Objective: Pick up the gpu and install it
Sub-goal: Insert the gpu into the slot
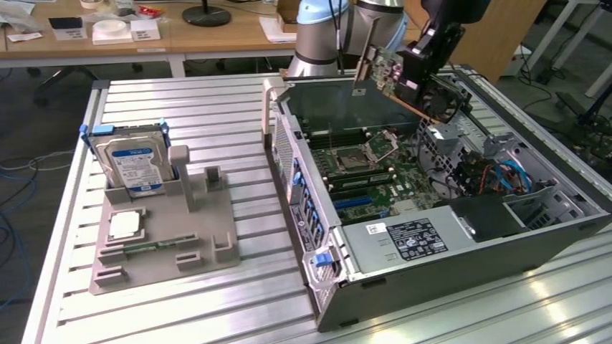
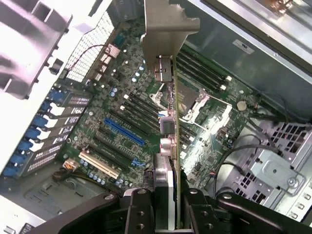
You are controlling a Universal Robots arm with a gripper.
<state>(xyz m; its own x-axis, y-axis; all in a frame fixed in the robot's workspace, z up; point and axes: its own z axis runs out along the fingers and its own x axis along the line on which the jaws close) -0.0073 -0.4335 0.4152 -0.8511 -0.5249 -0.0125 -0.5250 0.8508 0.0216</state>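
Hanging above the open computer case (image 1: 449, 269) and its motherboard (image 2: 122, 112), the gpu (image 2: 169, 97) is being held edge-on, not yet seated. The gripper (image 2: 168, 202) is clamping it narrowly at the end opposite the bracket (image 2: 168, 29). Judging it light, rigid and fragile, with the bare board edges offering the safest hold.

One gpu (image 2: 168, 29), one hard drive (image 1: 134, 161), one computer case (image 1: 431, 279) (open-sided).

The gripper (image 2: 168, 197) clamps the gpu (image 2: 167, 34) edge-on above the motherboard (image 2: 117, 105) and its blue slot (image 2: 124, 132).
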